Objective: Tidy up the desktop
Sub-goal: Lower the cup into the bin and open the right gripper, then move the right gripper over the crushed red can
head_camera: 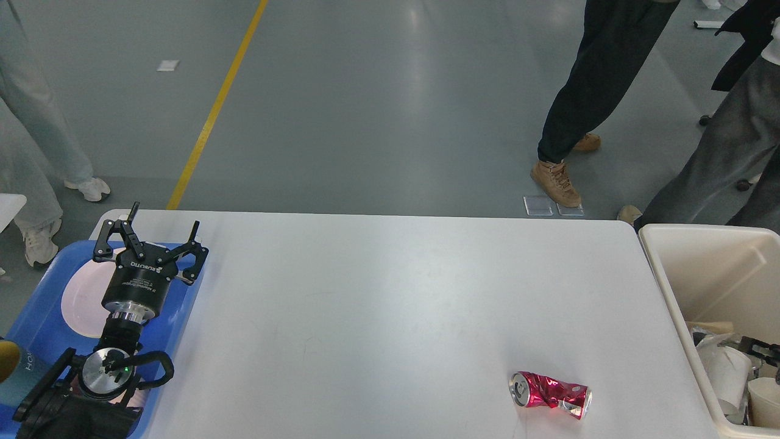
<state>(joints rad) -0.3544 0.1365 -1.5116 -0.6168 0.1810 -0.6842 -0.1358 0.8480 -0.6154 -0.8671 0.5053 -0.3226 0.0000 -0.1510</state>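
The white desktop (pixel 390 292) fills the middle of the head view. A crushed red can (pixel 551 395) lies on its side near the front right. My left gripper (pixel 165 217) is open and empty, held over the far end of the blue tray (pixel 183 299) at the desktop's left end, far from the can. Of my right gripper only a small black part (pixel 766 349) shows at the right edge, over the cream bin (pixel 713 274); its fingers cannot be told apart.
A white plate (pixel 79 299) lies in the blue tray under my left arm. The cream bin stands off the desktop's right end and holds paper cups (pixel 728 369) and other waste. People (pixel 600 91) stand beyond the far edge.
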